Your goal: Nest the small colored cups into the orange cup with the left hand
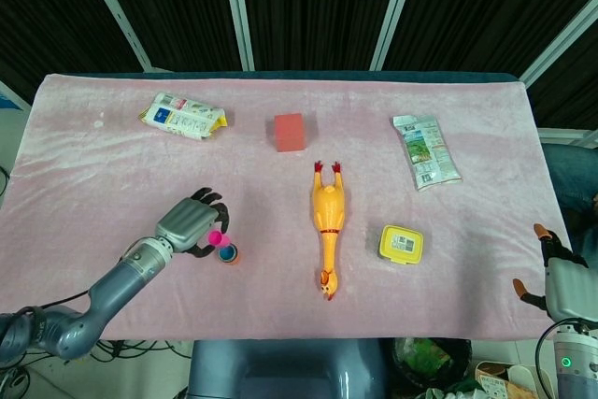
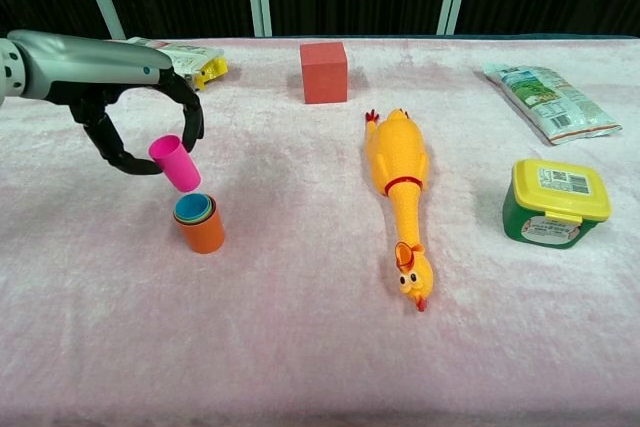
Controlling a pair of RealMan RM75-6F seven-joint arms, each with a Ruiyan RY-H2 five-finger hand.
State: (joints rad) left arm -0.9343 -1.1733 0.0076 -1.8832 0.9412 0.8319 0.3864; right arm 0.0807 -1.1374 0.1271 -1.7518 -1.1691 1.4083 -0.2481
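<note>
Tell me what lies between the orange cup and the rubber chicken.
Nothing: in the chest view, only bare pink cloth separates the orange cup from the rubber chicken.

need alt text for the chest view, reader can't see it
The robot's left hand holds a tilted pink cup in the air just above an orange cup with a blue cup nested inside, on a pink cloth. A rubber chicken, red block and yellow-lidded tub lie to the right.
</note>
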